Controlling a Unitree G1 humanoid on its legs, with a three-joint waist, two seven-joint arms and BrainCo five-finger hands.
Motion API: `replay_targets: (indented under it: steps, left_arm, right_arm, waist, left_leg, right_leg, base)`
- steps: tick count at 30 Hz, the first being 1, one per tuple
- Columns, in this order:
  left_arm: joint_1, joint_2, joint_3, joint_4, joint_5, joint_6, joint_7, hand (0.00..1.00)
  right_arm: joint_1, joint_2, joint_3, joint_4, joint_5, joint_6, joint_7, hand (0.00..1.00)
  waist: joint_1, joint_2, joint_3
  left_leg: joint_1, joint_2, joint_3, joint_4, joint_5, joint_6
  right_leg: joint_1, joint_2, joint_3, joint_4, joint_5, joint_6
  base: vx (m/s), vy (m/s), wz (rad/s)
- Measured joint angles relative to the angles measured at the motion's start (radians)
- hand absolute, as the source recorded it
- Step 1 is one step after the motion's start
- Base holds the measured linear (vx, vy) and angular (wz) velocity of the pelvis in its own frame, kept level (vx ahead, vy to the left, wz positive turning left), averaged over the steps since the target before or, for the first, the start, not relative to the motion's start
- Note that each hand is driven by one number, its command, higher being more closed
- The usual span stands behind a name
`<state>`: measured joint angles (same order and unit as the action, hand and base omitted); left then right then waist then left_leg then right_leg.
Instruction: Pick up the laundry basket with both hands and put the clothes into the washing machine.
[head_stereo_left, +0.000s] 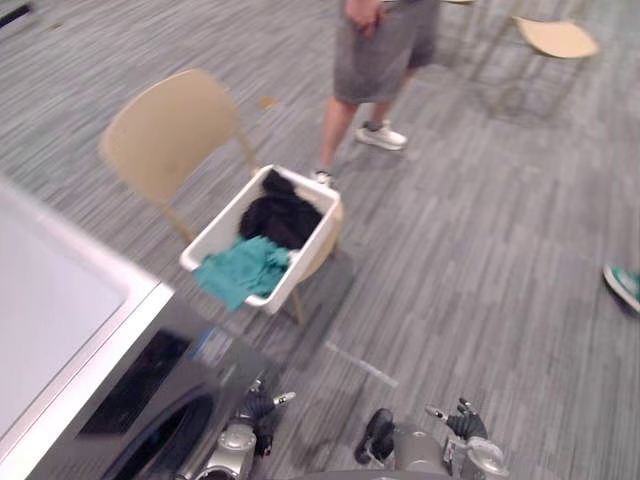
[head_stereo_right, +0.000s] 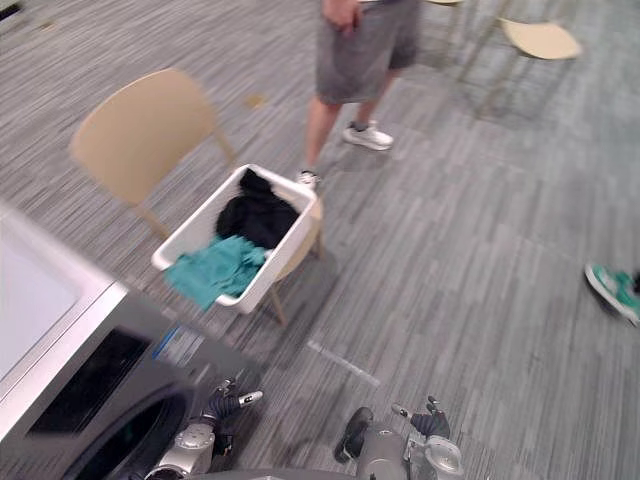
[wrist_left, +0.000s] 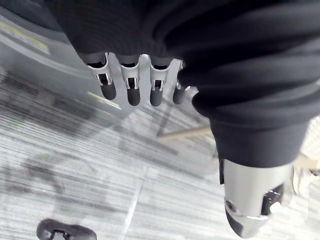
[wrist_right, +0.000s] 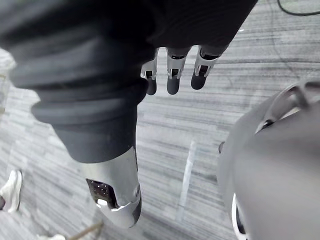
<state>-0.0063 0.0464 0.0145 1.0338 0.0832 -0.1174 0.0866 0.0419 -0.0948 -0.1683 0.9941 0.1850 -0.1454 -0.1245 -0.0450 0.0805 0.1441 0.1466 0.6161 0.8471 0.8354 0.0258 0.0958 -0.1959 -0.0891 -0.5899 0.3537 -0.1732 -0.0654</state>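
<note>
Presently: laundry basket rests on a beige chair (raised, likely for an easy two-handed lift), clothes inside. Left hand, beside the washing machine, and right hand hang low, fingers relaxed, empty, well apart from the basket.

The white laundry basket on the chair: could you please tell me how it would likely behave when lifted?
The basket looks like rigid plastic, so it should probably keep its shape. Holding only a teal cloth and black garment, it is likely light. That cloth hangs over the rim and may slip out if tilted.
</note>
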Motion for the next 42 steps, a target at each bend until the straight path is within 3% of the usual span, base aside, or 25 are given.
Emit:
replay_targets:
  steps: [1,2,3,5,7,8,9,11,12,13,15,16,17,18,20,22,24,26,28,29,32,35,37,41,42]
  left_arm:
    - [0.008,-0.004,0.0,0.0,-0.004,0.0,-0.001,0.0]
    - [0.012,-0.004,0.001,0.0,-0.015,-0.001,0.0,0.0]
    - [0.02,-0.002,0.002,-0.006,-0.032,-0.001,0.0,0.0]
    - [0.028,0.016,0.022,-0.05,-0.053,-0.016,0.006,0.0]
    - [0.028,0.015,0.036,-0.053,-0.055,-0.02,0.007,0.0]
    - [0.026,0.003,0.035,-0.06,-0.055,-0.024,0.007,0.0]
    - [0.027,-0.007,0.035,-0.067,-0.057,-0.027,0.006,0.0]
    - [0.023,-0.004,0.035,-0.08,-0.055,-0.029,0.006,0.0]
    - [0.022,-0.001,0.037,-0.09,-0.055,-0.034,0.005,0.0]
    - [0.025,0.011,0.072,-0.101,-0.054,-0.043,-0.001,0.0]
    - [0.03,-0.003,0.072,-0.101,-0.055,-0.045,0.002,0.0]
    - [0.036,-0.011,0.065,-0.093,-0.056,-0.041,0.006,0.0]
    - [0.038,-0.01,0.064,-0.09,-0.057,-0.039,0.006,0.0]
    - [0.041,-0.003,0.044,-0.09,-0.058,-0.036,0.003,0.0]
    - [0.048,0.0,0.014,-0.091,-0.073,-0.031,0.004,0.0]
    - [0.054,0.002,0.007,-0.091,-0.075,-0.026,0.006,0.0]
    - [0.053,0.009,-0.005,-0.091,-0.077,-0.018,0.01,0.0]
    - [0.021,-0.002,-0.015,-0.09,-0.077,-0.017,0.023,0.0]
    - [-0.002,-0.018,-0.022,-0.089,-0.077,-0.017,0.027,0.0]
    - [-0.008,-0.024,-0.02,-0.084,-0.077,-0.017,0.026,0.0]
    - [0.004,-0.09,-0.001,-0.099,-0.09,-0.02,0.046,0.0]
    - [0.006,-0.091,-0.003,-0.101,-0.093,-0.019,0.049,0.0]
    - [0.012,-0.087,-0.019,-0.101,-0.094,-0.019,0.049,0.0]
    - [0.007,-0.063,-0.096,-0.1,-0.092,-0.019,0.048,0.0]
    - [0.008,-0.057,-0.1,-0.1,-0.092,-0.019,0.048,0.0]
  right_arm:
    - [-0.007,0.005,0.012,0.001,-0.001,0.001,-0.001,0.0]
    - [-0.019,0.005,0.024,0.001,-0.004,0.002,-0.001,0.0]
    - [-0.023,0.007,0.035,0.0,-0.008,0.002,0.0,0.0]
    - [-0.029,0.012,0.053,-0.001,-0.008,0.0,0.001,0.0]
    - [-0.046,0.016,0.049,-0.006,-0.008,0.0,0.0,0.0]
    - [-0.054,0.014,0.048,-0.01,-0.008,-0.003,0.0,0.0]
    - [-0.061,0.012,0.049,-0.009,-0.009,-0.003,-0.001,0.0]
    - [-0.066,0.038,0.065,-0.018,-0.01,-0.003,-0.001,0.0]
    - [-0.067,0.046,0.069,-0.017,-0.013,-0.002,-0.001,0.0]
    - [-0.093,0.077,0.07,-0.018,-0.033,-0.003,0.0,0.0]
    - [-0.078,0.067,0.072,-0.017,-0.044,-0.003,0.001,0.0]
    - [-0.089,0.055,0.095,-0.008,-0.056,-0.004,0.004,0.0]
    - [-0.095,0.052,0.1,-0.006,-0.062,-0.004,0.01,0.0]
    - [-0.095,0.053,0.108,-0.003,-0.072,-0.003,0.02,0.0]
    - [-0.079,0.06,0.11,0.015,-0.087,0.001,0.025,0.0]
    - [-0.067,0.062,0.11,0.007,-0.089,0.0,0.033,0.0]
    - [-0.067,0.051,0.113,0.006,-0.089,-0.002,0.034,0.0]
    - [-0.069,0.045,0.108,-0.012,-0.081,-0.003,0.031,0.0]
    - [-0.058,0.039,0.108,-0.009,-0.073,-0.003,0.028,0.0]
    - [-0.034,0.048,0.11,-0.006,-0.07,-0.003,0.015,0.0]
    - [-0.057,-0.006,0.109,-0.026,-0.057,-0.004,0.014,0.0]
    - [-0.058,0.001,0.107,-0.036,-0.052,-0.007,0.011,0.0]
    - [-0.06,0.008,0.103,-0.029,-0.046,-0.007,0.008,0.0]
    - [-0.062,0.009,0.063,-0.016,-0.038,-0.008,-0.008,0.0]
    - [-0.061,0.01,0.06,-0.014,-0.038,-0.008,-0.008,0.0]
  waist:
    - [0.002,-0.008,0.009]
    - [0.004,-0.019,0.027]
    - [0.01,-0.041,0.045]
    - [0.038,-0.062,0.057]
    - [0.048,-0.056,0.061]
    - [0.055,-0.048,0.06]
    - [0.067,-0.041,0.064]
    - [0.057,-0.07,0.05]
    - [0.059,-0.073,0.053]
    - [0.078,-0.092,0.068]
    - [0.084,-0.086,0.052]
    - [0.09,-0.076,0.041]
    - [0.088,-0.077,0.042]
    - [0.084,-0.086,0.044]
    - [0.058,-0.095,0.053]
    - [0.058,-0.091,0.058]
    - [0.058,-0.079,0.065]
    - [0.052,-0.077,0.066]
    - [0.046,-0.092,0.06]
    - [0.062,-0.097,0.07]
    - [0.11,-0.023,0.052]
    - [0.122,-0.02,0.048]
    - [0.12,-0.038,0.045]
    - [0.115,-0.052,0.039]
    - [0.114,-0.056,0.038]
  left_leg:
    - [-0.056,-0.003,-0.095,0.078,-0.061,-0.033]
    - [-0.172,-0.074,-0.27,0.163,-0.176,-0.093]
    - [-0.259,-0.152,-0.384,0.175,-0.233,-0.119]
    - [-0.363,-0.23,-0.429,0.104,-0.26,-0.126]
    - [-0.448,-0.309,-0.441,-0.079,-0.254,-0.134]
    - [-0.471,-0.378,-0.443,-0.299,-0.222,-0.174]
    - [-0.472,-0.436,-0.467,-0.456,-0.109,-0.13]
    - [-0.433,-0.498,-0.445,-0.517,-0.102,-0.073]
    - [-0.449,-0.489,-0.447,-0.476,-0.12,-0.048]
    - [-0.522,-0.467,-0.457,-0.256,-0.19,-0.034]
    - [-0.495,-0.495,-0.502,-0.327,-0.189,-0.056]
    - [-0.448,-0.514,-0.51,-0.353,-0.271,-0.029]
    - [-0.425,-0.529,-0.513,-0.374,-0.285,-0.018]
    - [-0.37,-0.566,-0.518,-0.42,-0.292,-0.009]
    - [-0.266,-0.617,-0.582,-0.477,-0.303,0.01]
    - [-0.19,-0.632,-0.648,-0.52,-0.302,0.012]
    - [-0.122,-0.633,-0.773,-0.561,-0.302,0.012]
    - [-0.119,-0.643,-0.962,-0.558,-0.302,0.009]
    - [-0.114,-0.66,-1.076,-0.545,-0.314,-0.044]
    - [-0.103,-0.685,-1.169,-0.509,-0.35,-0.096]
    - [-0.182,-0.613,-1.267,-0.444,-0.332,-0.169]
    - [-0.214,-0.572,-1.251,-0.458,-0.264,-0.247]
    - [-0.225,-0.549,-1.165,-0.493,-0.219,-0.24]
    - [-0.276,-0.504,-0.775,-0.534,-0.174,-0.174]
    - [-0.278,-0.506,-0.743,-0.536,-0.167,-0.163]
  right_leg:
    - [0.012,0.018,0.036,-0.011,-0.009,0.0]
    - [0.046,0.024,0.096,-0.03,-0.021,0.005]
    - [0.091,0.023,0.135,-0.063,-0.021,0.006]
    - [0.142,0.023,0.209,-0.104,-0.008,0.027]
    - [0.183,0.017,0.264,-0.157,0.01,0.062]
    - [0.205,0.005,0.298,-0.195,0.017,0.094]
    - [0.229,-0.008,0.336,-0.223,0.011,0.118]
    - [0.248,-0.041,0.373,-0.283,0.053,0.134]
    - [0.251,-0.044,0.373,-0.299,0.082,0.159]
    - [0.317,-0.057,0.404,-0.344,0.139,0.175]
    - [0.341,-0.067,0.413,-0.326,0.13,0.186]
    - [0.307,-0.081,0.416,-0.183,0.086,0.203]
    - [0.266,-0.1,0.417,-0.079,0.076,0.22]
    - [0.162,-0.149,0.433,0.18,0.108,0.256]
    - [0.051,-0.191,0.421,0.527,0.093,0.237]
    - [0.006,-0.171,0.394,0.614,0.012,0.184]
    - [-0.032,-0.093,0.377,0.508,-0.063,0.145]
    - [-0.116,0.019,0.541,0.29,-0.087,0.149]
    - [-0.134,0.056,0.709,0.098,-0.032,0.171]
    - [-0.121,0.033,0.755,-0.018,0.124,0.203]
    - [-0.043,0.027,0.558,-0.057,0.092,0.153]
    - [0.058,0.022,0.388,-0.12,0.091,0.119]
    - [0.102,0.004,0.311,-0.148,0.094,0.115]
    - [0.159,-0.041,0.137,-0.183,0.094,0.114]
    - [0.168,-0.05,0.113,-0.184,0.094,0.114]
  base:
    - [0.3,-0.078,-1.25]
    - [0.35,-0.063,-1.25]
    - [0.31,-0.027,-1.13]
    - [0.36,0.065,-1.19]
    - [0.38,0.163,-1.05]
    - [0.39,0.256,-0.95]
    - [0.42,0.284,-0.94]
    - [0.43,0.211,-0.29]
    - [0.55,0.294,-0.14]
    - [0.41,0.292,-0.23]
    - [0.42,0.34,-0.23]
    - [0.46,0.374,-0.21]
    - [0.38,0.32,-0.08]
    - [0.4,0.277,0.44]
    - [0.48,0.191,1.04]
    - [0.48,0.071,1.18]
    - [0.4,-0.045,1.49]
    - [0.45,-0.205,2.5]
    - [0.45,-0.298,2.65]
    - [0.39,-0.345,2.32]
    - [0.29,-0.366,1.88]
    - [0.19,-0.277,1.77]
    - [0.1,-0.114,1.6]
    - [0.02,0.014,1.29]
    - [0.0,0.089,1.2]
